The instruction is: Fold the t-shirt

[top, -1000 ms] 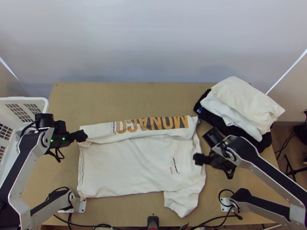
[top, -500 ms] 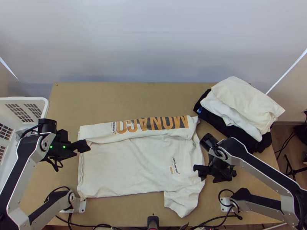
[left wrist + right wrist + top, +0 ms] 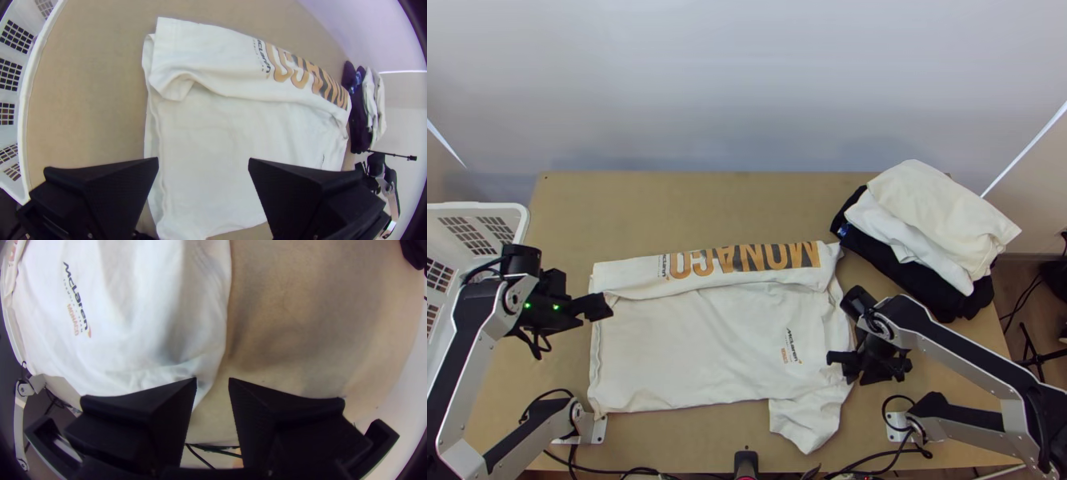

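Left jaws apart, right jaws apart too! The t-shirt [image 3: 691,344] lies lengthwise between them on the counter [image 3: 707,204], its loose sleeve [image 3: 807,422] towards the near edge, closer to the right jaws.

White basket [image 3: 525,221] cut off, left arm [image 3: 471,346] cropped

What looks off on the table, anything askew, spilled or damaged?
No spill or damage visible. One sleeve juts out from the near side of the t-shirt, breaking its otherwise fairly straight edge. The garment pile looks askew: layers don't line up, and it seems to overhang the table.
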Controlling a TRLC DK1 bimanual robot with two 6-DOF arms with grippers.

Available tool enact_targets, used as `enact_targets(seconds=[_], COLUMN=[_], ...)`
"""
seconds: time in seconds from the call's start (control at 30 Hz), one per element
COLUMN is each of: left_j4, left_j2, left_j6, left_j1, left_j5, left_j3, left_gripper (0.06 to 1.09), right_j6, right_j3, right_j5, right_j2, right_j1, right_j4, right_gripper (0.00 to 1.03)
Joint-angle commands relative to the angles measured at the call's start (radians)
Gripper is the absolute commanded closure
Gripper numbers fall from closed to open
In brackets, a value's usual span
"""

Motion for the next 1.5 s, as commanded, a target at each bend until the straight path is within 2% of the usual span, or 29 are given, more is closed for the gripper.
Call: enact_targets(seconds=[0.0, 0.17, 0.3, 0.37, 0.4, 0.53, 0.67, 0.9, 1.1, 1.13, 1.2, 1.27, 1.47], left_j4=[-0.120, -0.241, -0.268, -0.291, -0.304, -0.347, -0.390, -0.379, -0.307, -0.281, -0.258, -0.235, -0.234], left_j2=[0.013, 0.033, 0.047, 0.065, 0.068, 0.064, 0.081, 0.142, 0.174, 0.174, 0.188, 0.209, 0.285], left_j6=[0.156, 0.328, 0.414, 0.440, 0.461, 0.532, 0.538, 0.500, 0.490, 0.490, 0.490, 0.490, 0.500], left_j1=[-0.017, -0.056, -0.131, -0.208, -0.248, -0.398, -0.559, -0.749, -0.768, -0.766, -0.760, -0.760, -0.768], left_j5=[-0.004, -0.013, -0.107, -0.164, -0.185, -0.249, -0.288, -0.291, -0.291, -0.291, -0.305, -0.308, -0.308], left_j3=[0.064, 0.069, 0.033, 0.012, 0.001, -0.057, -0.120, -0.174, -0.184, -0.186, -0.197, -0.201, -0.210], left_gripper=[0.11, 0.11, 0.11, 0.11, 0.11, 0.11, 0.11, 0.11, 0.11, 0.14, 0.27, 0.31, 0.31], right_j6=[0.002, 0.008, 0.008, 0.013, 0.014, 0.005, 0.011, 0.013, 0.013, 0.013, 0.013, 0.013, 0.013], right_j3=[-0.010, -0.001, -0.003, -0.006, -0.010, -0.021, -0.023, -0.021, -0.021, -0.021, -0.021, -0.021, -0.021], right_j5=[-0.015, -0.027, -0.030, -0.027, -0.025, -0.025, -0.025, -0.025, -0.025, -0.025, -0.025, -0.025, -0.025], right_j2=[0.032, 0.050, 0.052, 0.039, 0.032, -0.002, -0.011, -0.011, -0.011, -0.011, -0.011, -0.011, -0.014], right_j1=[0.033, 0.050, 0.065, 0.070, 0.070, 0.077, 0.085, 0.084, 0.084, 0.084, 0.084, 0.084, 0.084], right_j4=[0.045, 0.064, 0.084, 0.111, 0.125, 0.133, 0.144, 0.151, 0.157, 0.160, 0.160, 0.162, 0.162], right_gripper=[0.68, 0.68, 0.69, 0.93, 1.00, 1.00, 1.00, 1.00, 1.00, 1.00, 1.00, 1.00, 1.00])
